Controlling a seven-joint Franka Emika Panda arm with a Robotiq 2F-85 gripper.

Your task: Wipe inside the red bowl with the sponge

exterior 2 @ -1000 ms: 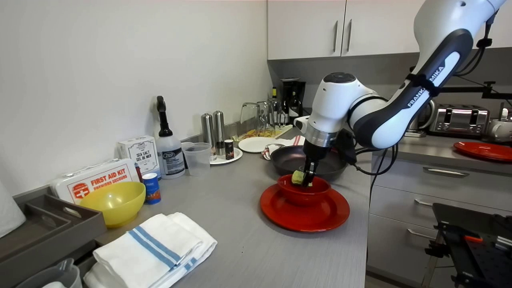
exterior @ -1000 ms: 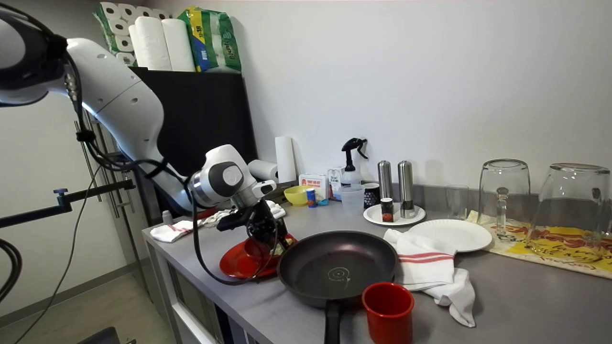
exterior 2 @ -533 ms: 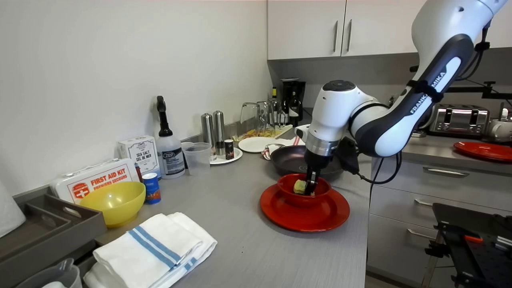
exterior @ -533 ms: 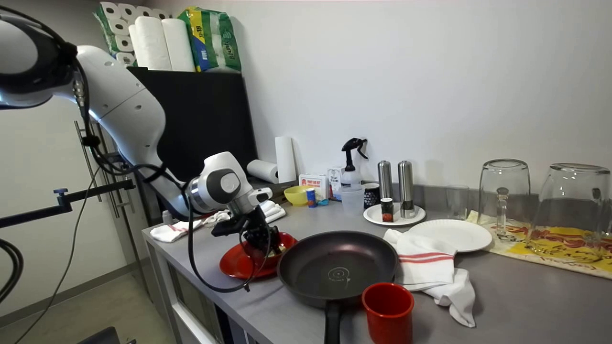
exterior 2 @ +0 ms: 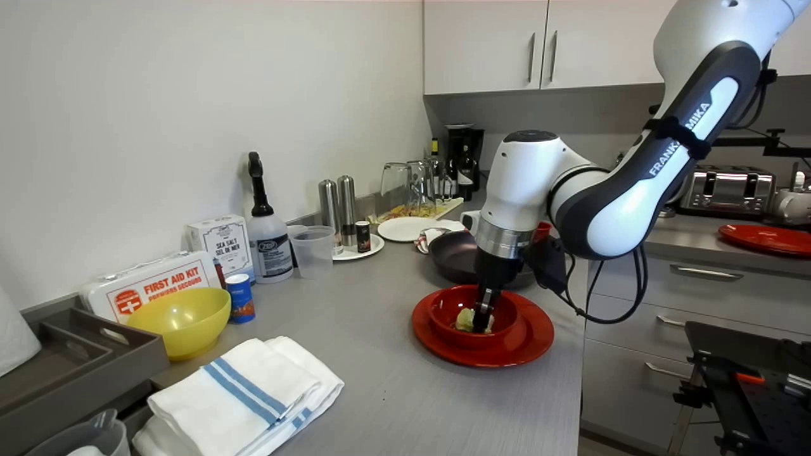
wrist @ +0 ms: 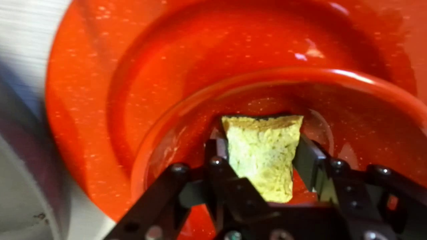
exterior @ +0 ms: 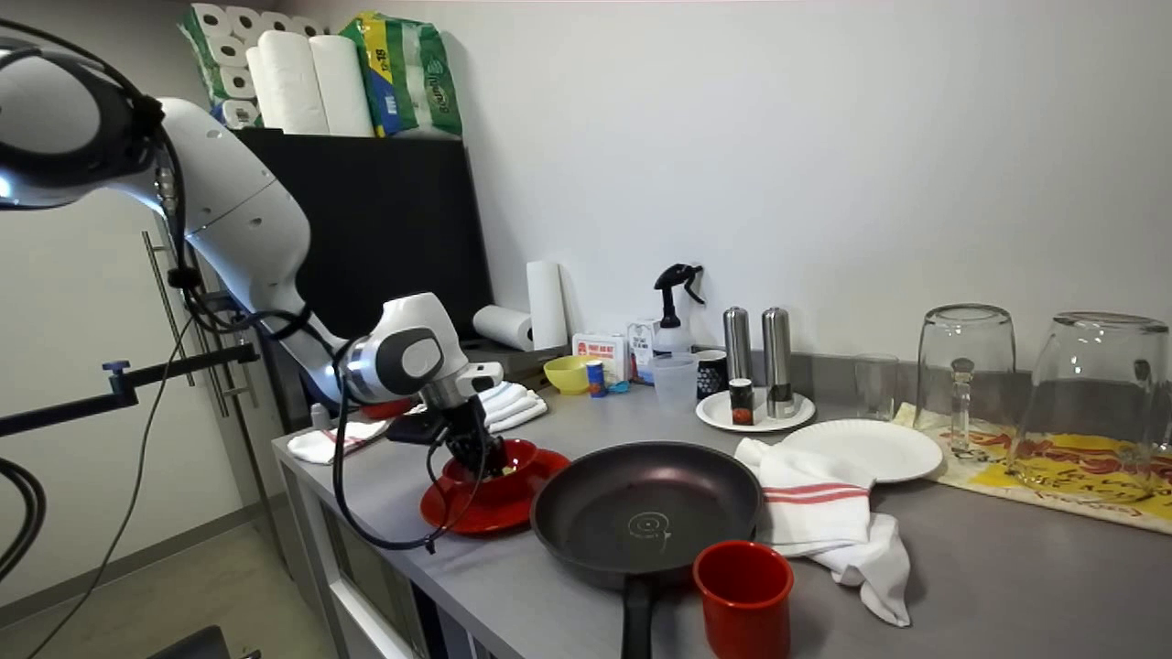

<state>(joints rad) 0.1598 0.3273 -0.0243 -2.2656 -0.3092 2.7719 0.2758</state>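
The red bowl (exterior 2: 470,341) stands on a wider red plate (exterior 2: 537,345), and both show in the wrist view too, where the bowl's inner wall (wrist: 370,130) surrounds the fingers. My gripper (wrist: 265,153) points down inside the bowl, shut on the sponge (wrist: 262,160). This is a small yellow-green block, pinched narrower where the two pads press it from either side. In an exterior view the sponge (exterior 2: 464,320) sits low in the bowl, left of the fingers. Whether its underside touches the bowl's floor is hidden.
A black frying pan (exterior: 645,513) stands close beside the plate, with a red cup (exterior: 743,604) by its handle. A white cloth (exterior: 815,503) lies past the pan. Folded towels (exterior 2: 247,392) and a yellow bowl (exterior 2: 184,323) are farther along the counter.
My gripper has gone lower and away from the frying pan with the sponge. The red bowl has slid the same way on its plate, which has stayed put.
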